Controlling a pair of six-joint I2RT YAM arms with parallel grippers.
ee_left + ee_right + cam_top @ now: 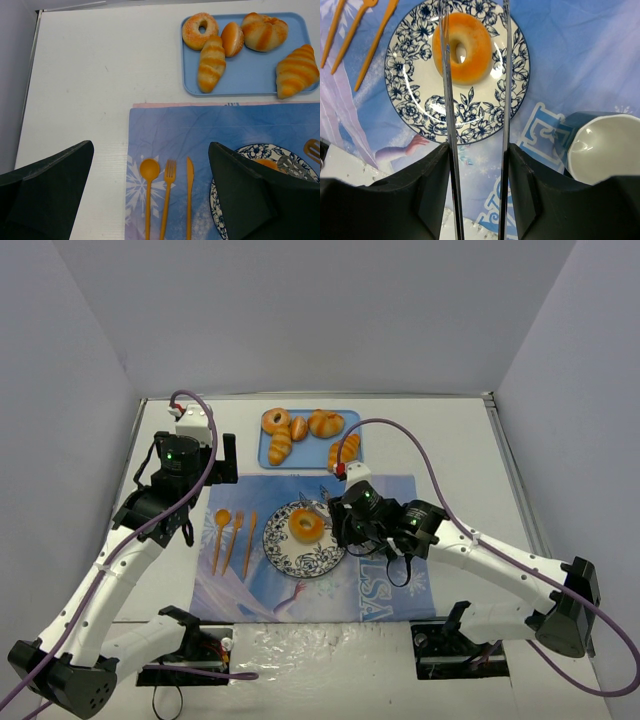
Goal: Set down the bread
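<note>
Right end effector (477,150): over the right edge of the plate, its two dark fingers pressed in on a pair of thin tongs (449,120), and that's what it's pinching.
Tongs: the two blades reach out across the plate. From the wrist view one crosses the left half of the doughnut and the other runs along its right edge. I can't tell if they're squeezing it or just straddling it.
Doughnut (477,47): there's the bread, golden and lying flat on the far half of the plate, hole showing.
Plate (407,75): blue floral pattern, sitting in the middle of the placemat (175,130).
Left end effector (151,150): spread wide with nothing between the fingers, up over the left side of the placemat.
Cutlery: an orange spoon (149,170), fork (170,172) and knife (189,175) lie side by side, just left of the plate.
Tray (250,75): blue, on the desk (100,65) just beyond the placemat's far edge.
On the tray: a sugared ring (200,30), a round bun (232,39) and three striped rolls (211,62). One roll lies off on its own at the right end.
Teal cup (605,147): on the placemat to the right of the plate, near but apart.
</note>
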